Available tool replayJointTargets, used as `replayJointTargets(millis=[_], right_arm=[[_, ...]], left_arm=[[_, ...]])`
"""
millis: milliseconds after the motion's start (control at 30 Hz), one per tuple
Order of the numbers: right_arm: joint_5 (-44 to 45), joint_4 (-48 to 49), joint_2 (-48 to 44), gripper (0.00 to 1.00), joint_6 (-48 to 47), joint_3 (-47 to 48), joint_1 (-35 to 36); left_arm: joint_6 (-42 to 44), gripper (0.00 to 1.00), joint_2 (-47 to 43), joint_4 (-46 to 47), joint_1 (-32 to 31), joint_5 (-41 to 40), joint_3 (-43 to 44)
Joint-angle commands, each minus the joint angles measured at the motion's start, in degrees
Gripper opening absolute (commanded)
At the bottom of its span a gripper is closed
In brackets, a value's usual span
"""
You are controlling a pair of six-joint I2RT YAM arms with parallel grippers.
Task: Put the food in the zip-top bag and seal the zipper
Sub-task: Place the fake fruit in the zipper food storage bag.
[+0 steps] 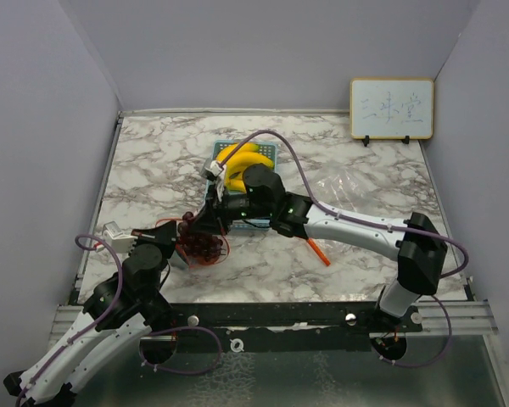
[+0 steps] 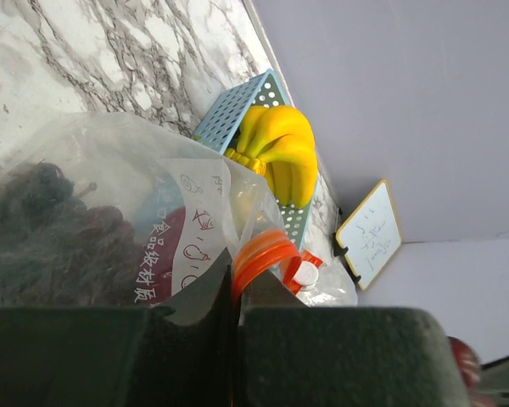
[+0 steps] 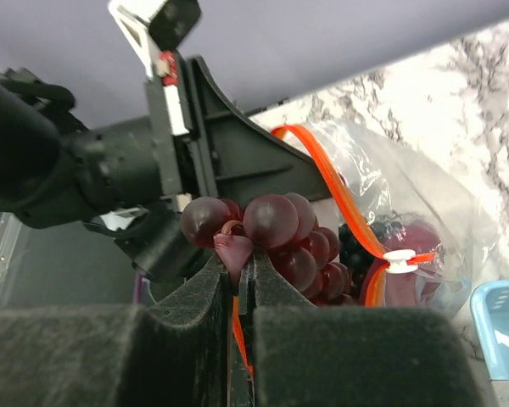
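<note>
right tool (image 3: 244, 280): clamped on grape cluster (image 3: 276, 225) stem | left tool (image 2: 237, 314): pinching zipper (image 2: 263, 254) of bag (image 2: 110, 170) | zipper spans tool to tool

— Where's the left arm (image 1: 93, 326)?
— It rises from the near-left corner and angles toward the middle. The left gripper (image 1: 180, 244) has its fingers (image 2: 339, 356) pressed together.
— And the right arm (image 1: 365, 227)?
— Elbow raised at the right, forearm stretched across to the left. The right gripper (image 1: 205, 222) is pinched closed too, close to the left one.
</note>
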Motion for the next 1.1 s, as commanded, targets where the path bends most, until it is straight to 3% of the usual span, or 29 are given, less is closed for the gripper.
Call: replayJointTargets(millis=[0, 567, 600, 700, 800, 867, 1067], right_arm=[[-0.2, 1.4, 3.2, 0.03, 0.1, 0.4, 1.0], [17.5, -13.0, 10.6, 0.03, -6.4, 3.7, 5.8], [18.9, -13.5, 10.6, 0.08, -6.1, 3.6, 5.8], [21.4, -13.9, 8.9, 0.38, -6.0, 3.1, 5.8], [22.7, -13.5, 5.1, 0.56, -6.1, 1.6, 5.8], [23.0, -13.0, 1.8, 0.63, -5.9, 0.1, 5.8], [28.9, -13.4, -5.6, 0.69, -2.0, -5.9, 5.7]], left_arm=[[0.9, 0.00, 0.7, 2.6, -0.1, 0.2, 1.3], [4.6, 0.00, -1.5, 1.5, -0.1, -2.1, 4.5], [5.5, 0.00, -1.4, 2.5, -0.1, -2.1, 4.4], [6.0, 0.00, -0.8, 3.7, -0.1, -1.4, 4.2], [5.5, 0.00, -0.1, 3.6, -0.1, -0.7, 3.8], [5.1, 0.00, -0.1, 3.4, -0.1, -0.6, 3.6], [5.0, 0.00, -0.8, 3.0, -0.1, -0.6, 4.1]])
